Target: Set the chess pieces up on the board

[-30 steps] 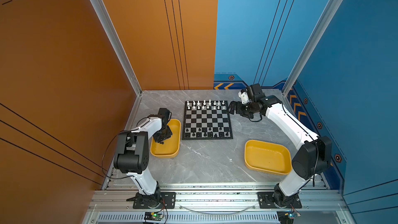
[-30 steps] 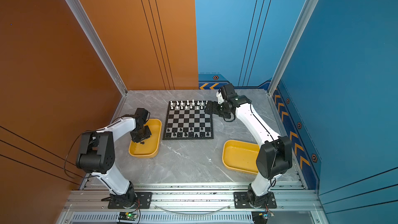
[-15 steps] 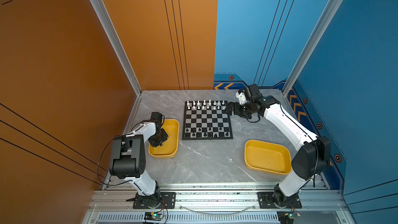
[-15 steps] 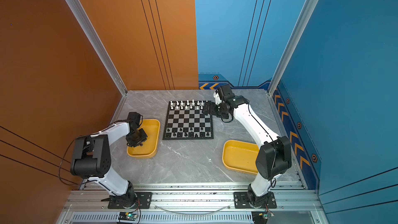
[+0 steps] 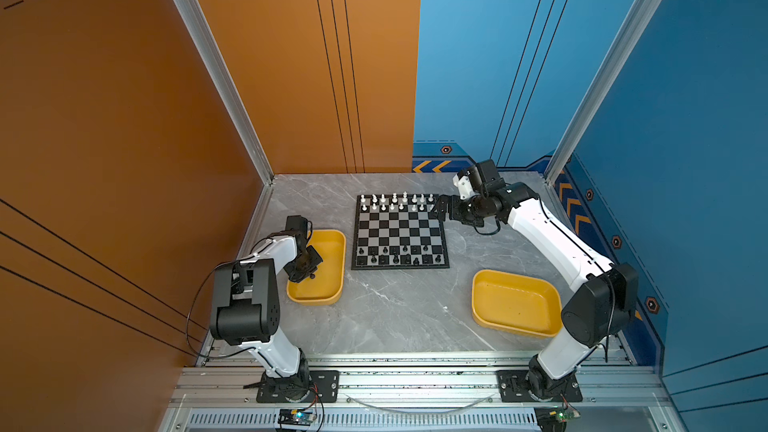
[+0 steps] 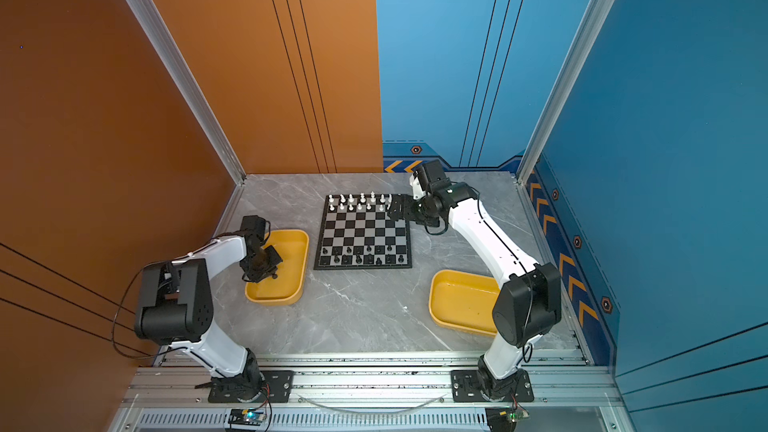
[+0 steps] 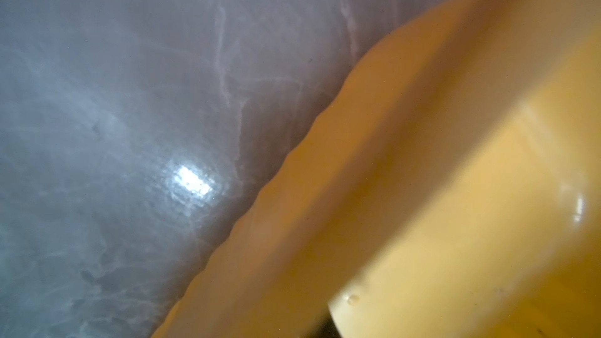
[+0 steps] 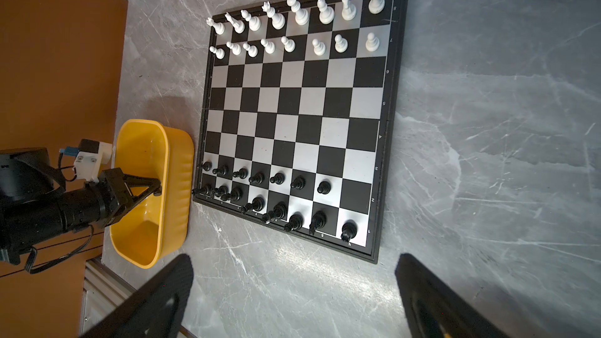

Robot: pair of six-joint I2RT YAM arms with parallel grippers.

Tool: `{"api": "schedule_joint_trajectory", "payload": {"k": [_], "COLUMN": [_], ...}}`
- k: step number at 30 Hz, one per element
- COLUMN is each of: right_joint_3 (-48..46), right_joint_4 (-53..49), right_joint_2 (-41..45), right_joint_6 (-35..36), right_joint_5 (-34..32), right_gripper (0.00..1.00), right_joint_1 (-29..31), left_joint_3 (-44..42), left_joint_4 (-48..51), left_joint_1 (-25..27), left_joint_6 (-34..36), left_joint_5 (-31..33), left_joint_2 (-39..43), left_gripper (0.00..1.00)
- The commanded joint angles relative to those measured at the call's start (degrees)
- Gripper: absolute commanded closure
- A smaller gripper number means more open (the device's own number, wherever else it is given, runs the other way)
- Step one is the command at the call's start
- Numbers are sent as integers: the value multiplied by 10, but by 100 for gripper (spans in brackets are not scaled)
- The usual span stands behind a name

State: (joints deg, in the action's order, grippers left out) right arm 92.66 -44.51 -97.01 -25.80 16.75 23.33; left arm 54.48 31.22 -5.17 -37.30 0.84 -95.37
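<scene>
The left claw point(image 5: 309, 272) is closed low inside the left yellow tray point(image 5: 334, 243), probably on the missing black pawn, which I cannot see. The right claw point(image 8: 294, 260) hangs wide open and empty at the far right corner of the board point(image 5: 399, 230). The chess pieces point(image 8: 300, 14) fill their rows; one near-right pawn square is free.

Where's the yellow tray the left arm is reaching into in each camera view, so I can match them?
Top view: yellow tray left of the board.
Top view: same place, left of the board.
Left wrist: its blurred wall fills half the picture beside grey table.
Right wrist: tray beside the board's black-piece end, left gripper reaching inside.
Shared landmark: the board, missing only from the left wrist view.
</scene>
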Motion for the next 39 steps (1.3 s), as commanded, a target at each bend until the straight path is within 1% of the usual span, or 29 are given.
{"api": "schedule_joint_trajectory", "payload": {"k": [1, 4, 6, 8, 11, 13, 15, 17, 19, 21, 23, 25, 27, 29, 31, 32, 35, 39], "right_joint_3": [16, 17, 19, 27, 42, 42, 39, 34, 35, 38, 31, 21, 8, -3, -8, -17, -32, -49], "right_joint_4": [-21, -22, -16, -10, -1, 26, 73, 128, 189, 231, 277, 321, 365, 401, 406, 410, 421, 421], "right_joint_2": [-12, -16, -22, -32, -51, -58, -65, -74, -86, -93, -93, -94, -92, -91, -88, -83, -68, -46], "right_joint_6": [-5, -3, -3, -3, -6, -19, -40, -68, -99, -122, -144, -166, -186, -199, -197, -194, -190, -181], "right_joint_5": [-10, -2, 25, 62, 99, 132, 185, 234, 277, 301, 314, 328, 339, 342, 342, 339, 340, 331], "right_gripper": [0, 0, 0, 0, 0, 0, 0, 1, 9, 19, 29, 41, 49, 50, 54, 54, 53, 46], "right_joint_1": [7, 8, 6, 7, 7, 7, 7, 9, 11, 15, 23, 29, 36, 45, 53, 57, 62, 63], "left_joint_3": [-16, 10, 40, 92, 153, 184, 211, 246, 277, 302, 321, 341, 365, 379, 381, 381, 383, 381], "left_joint_4": [11, 28, 42, 63, 90, 95, 95, 95, 85, 71, 41, 22, 20, 20, 16, 12, 7, 5], "left_joint_1": [-5, -4, 0, 6, 25, 40, 54, 75, 107, 136, 163, 190, 212, 234, 249, 256, 274, 290], "left_joint_6": [7, 4, -3, -16, -42, -69, -100, -121, -142, -163, -187, -198, -199, -195, -200, -203, -207, -214], "left_joint_5": [-31, -48, -59, -67, -77, -90, -100, -97, -86, -77, -70, -61, -54, -44, -35, -33, -24, -17], "left_joint_2": [-21, -11, -1, 9, 24, 35, 46, 53, 57, 60, 62, 60, 54, 54, 59, 62, 64, 66], "left_gripper": [100, 100, 100, 100, 100, 100, 100, 100, 100, 100, 100, 100, 100, 100, 100, 100, 100, 100]}}
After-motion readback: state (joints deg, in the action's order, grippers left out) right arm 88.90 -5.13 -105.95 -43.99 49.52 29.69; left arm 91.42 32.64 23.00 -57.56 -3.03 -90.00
